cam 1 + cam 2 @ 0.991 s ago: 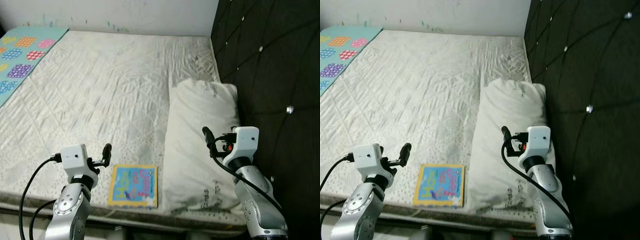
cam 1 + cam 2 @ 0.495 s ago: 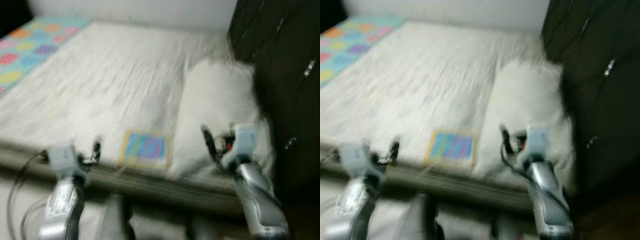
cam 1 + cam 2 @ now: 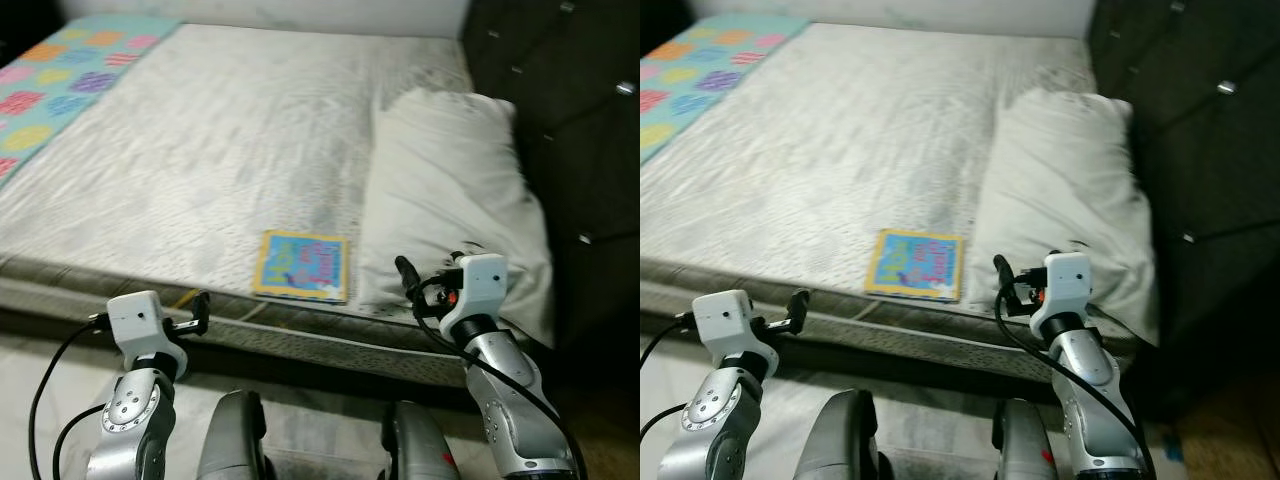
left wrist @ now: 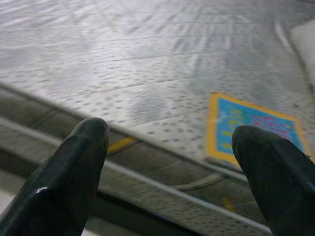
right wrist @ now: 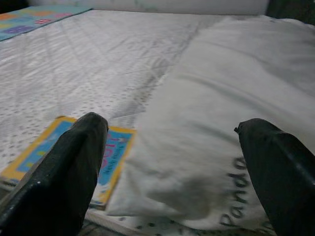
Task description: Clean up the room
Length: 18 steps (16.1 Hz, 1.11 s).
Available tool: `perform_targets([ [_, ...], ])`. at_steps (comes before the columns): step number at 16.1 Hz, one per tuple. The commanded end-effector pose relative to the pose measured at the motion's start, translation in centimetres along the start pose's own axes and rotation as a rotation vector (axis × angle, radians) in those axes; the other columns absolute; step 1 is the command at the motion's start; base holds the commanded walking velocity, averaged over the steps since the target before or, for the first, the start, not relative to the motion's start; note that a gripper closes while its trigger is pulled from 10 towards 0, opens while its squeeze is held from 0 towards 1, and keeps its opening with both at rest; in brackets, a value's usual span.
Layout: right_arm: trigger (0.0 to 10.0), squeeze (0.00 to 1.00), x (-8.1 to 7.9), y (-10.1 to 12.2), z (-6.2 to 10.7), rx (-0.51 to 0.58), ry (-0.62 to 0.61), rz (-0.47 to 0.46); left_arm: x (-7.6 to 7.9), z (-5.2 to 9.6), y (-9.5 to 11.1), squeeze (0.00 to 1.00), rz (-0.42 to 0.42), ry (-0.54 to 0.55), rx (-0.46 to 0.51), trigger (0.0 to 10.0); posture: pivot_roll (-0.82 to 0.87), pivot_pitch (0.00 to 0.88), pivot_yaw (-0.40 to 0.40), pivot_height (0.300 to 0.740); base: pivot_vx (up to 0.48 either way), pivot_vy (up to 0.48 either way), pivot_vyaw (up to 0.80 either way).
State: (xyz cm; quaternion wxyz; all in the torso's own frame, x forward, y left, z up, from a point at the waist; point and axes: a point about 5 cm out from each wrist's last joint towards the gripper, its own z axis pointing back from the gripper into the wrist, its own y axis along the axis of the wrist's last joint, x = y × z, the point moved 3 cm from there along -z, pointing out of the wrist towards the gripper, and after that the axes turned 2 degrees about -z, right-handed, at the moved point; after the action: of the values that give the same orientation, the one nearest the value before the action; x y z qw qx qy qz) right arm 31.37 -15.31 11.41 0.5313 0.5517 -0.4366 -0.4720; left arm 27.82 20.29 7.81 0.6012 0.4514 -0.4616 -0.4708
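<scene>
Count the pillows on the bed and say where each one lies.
1. The white pillow lies on the mattress against the dark headboard, on the robot's right, with the colourful book beside it near the mattress edge. None other shows.

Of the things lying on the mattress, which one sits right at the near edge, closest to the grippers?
The flat, yellow-bordered blue picture book. It lies at the mattress's near edge, beside the white pillow, between the left gripper and the right gripper. The patterned teal blanket lies far off.
</scene>
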Motion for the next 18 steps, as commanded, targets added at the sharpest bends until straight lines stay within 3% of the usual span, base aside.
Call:
perform_targets([
  [1, 10.0, 0.00, 0.15, 0.21, 0.00, 0.010, -0.006, 0.002, -0.15, -0.03, 0.18, 0.00, -0.004, 0.005, 0.004, 10.0, -0.15, 0.132, 0.016, 0.617, 0.000, 0.000, 0.00],
  [14, 10.0, 0.00, -0.26, 0.12, -0.06, 0.006, 0.019, 0.008, 0.41, -0.56, 0.31, 0.00, 0.022, 0.007, 0.012, 10.0, -0.15, 0.134, 0.013, 0.617, 0.000, 0.000, 0.00],
  [18, 10.0, 0.00, -0.35, 0.04, -0.09, 0.004, 0.031, 0.011, 0.31, -0.63, 0.42, 0.00, 0.020, 0.013, 0.017, 10.0, -0.15, 0.134, 0.012, 0.583, 0.000, 0.000, 0.00],
])
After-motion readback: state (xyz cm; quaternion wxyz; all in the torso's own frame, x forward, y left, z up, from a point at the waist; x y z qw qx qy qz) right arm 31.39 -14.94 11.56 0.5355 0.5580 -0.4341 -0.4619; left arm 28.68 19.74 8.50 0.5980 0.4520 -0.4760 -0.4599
